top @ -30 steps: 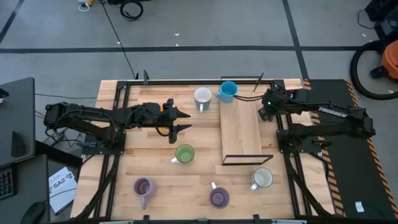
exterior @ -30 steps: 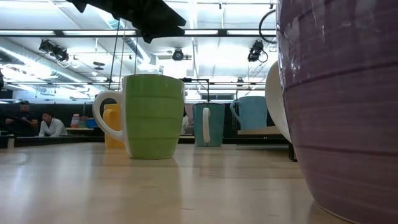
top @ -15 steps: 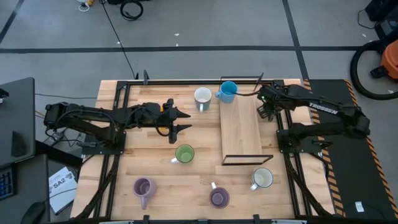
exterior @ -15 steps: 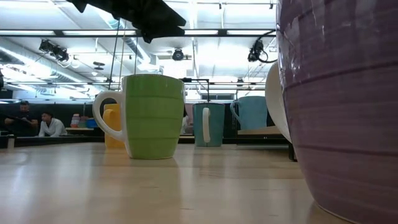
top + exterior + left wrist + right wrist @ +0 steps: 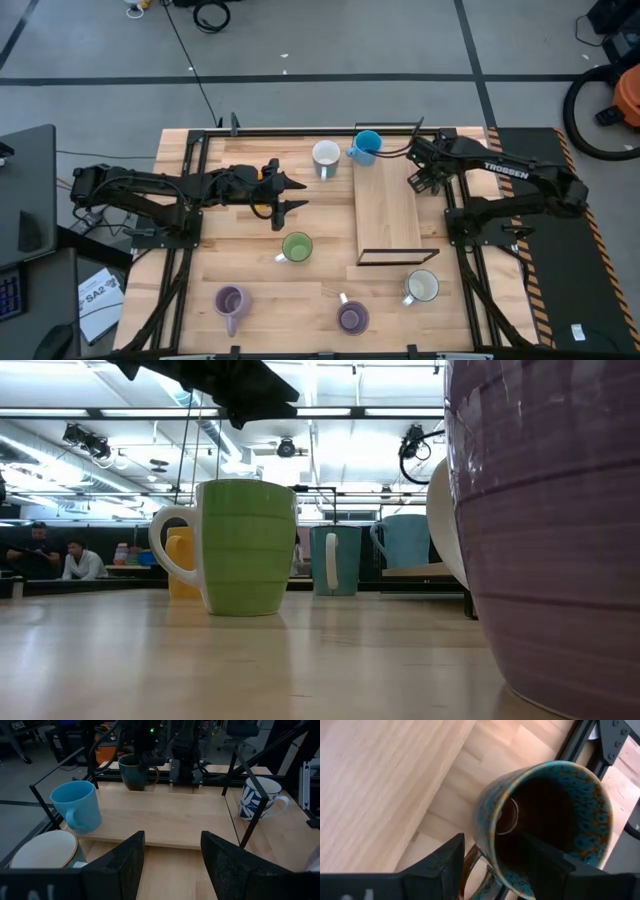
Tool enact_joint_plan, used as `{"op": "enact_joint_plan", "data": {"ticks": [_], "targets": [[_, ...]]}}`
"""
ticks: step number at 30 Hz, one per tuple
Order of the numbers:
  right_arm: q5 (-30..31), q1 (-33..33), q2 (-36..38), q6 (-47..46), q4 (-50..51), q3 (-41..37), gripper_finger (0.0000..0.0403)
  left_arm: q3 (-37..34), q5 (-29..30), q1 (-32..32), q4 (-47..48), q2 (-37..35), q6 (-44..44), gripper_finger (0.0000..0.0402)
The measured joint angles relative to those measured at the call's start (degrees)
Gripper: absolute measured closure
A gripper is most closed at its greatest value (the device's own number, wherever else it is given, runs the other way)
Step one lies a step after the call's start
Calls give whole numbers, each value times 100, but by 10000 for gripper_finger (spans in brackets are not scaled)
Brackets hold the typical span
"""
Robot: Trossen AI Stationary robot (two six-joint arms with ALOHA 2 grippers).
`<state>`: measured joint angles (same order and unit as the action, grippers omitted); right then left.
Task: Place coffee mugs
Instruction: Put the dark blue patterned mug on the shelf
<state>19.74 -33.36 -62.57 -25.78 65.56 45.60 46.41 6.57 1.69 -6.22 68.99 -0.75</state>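
**Right gripper over the dark mug beside the raised board**

I take the raised wooden board (image 5: 388, 205) as my landmark. My right gripper (image 5: 420, 180) hangs at its right edge, fingers wide, one either side of the dark teal-brown mug's (image 5: 545, 825) rim, not clamped. The blue mug (image 5: 366, 146) stands at the board's far left corner, a white-lined mug (image 5: 325, 155) just left of it. My left gripper (image 5: 293, 194) waits well left of the board, fingers wide, empty. The green mug (image 5: 296, 247) sits left of the board's near end.

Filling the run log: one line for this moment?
right gripper: open, over dark mug | left gripper: open, waiting mid-table | blue mug: on board
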Motion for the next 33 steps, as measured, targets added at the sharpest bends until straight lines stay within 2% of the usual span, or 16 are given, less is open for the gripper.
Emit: {"op": "enact_joint_plan", "data": {"ticks": [10,24,33], "targets": [[-219,-386,-36,45,-2,-2,262,2,0,0,-48,0,2,201],[-595,-514,-32,326,-41,-2,352,2,0,0,-46,0,-4,201],[-756,-514,-28,539,-21,0,364,2,0,0,-44,0,-4,201]]}}
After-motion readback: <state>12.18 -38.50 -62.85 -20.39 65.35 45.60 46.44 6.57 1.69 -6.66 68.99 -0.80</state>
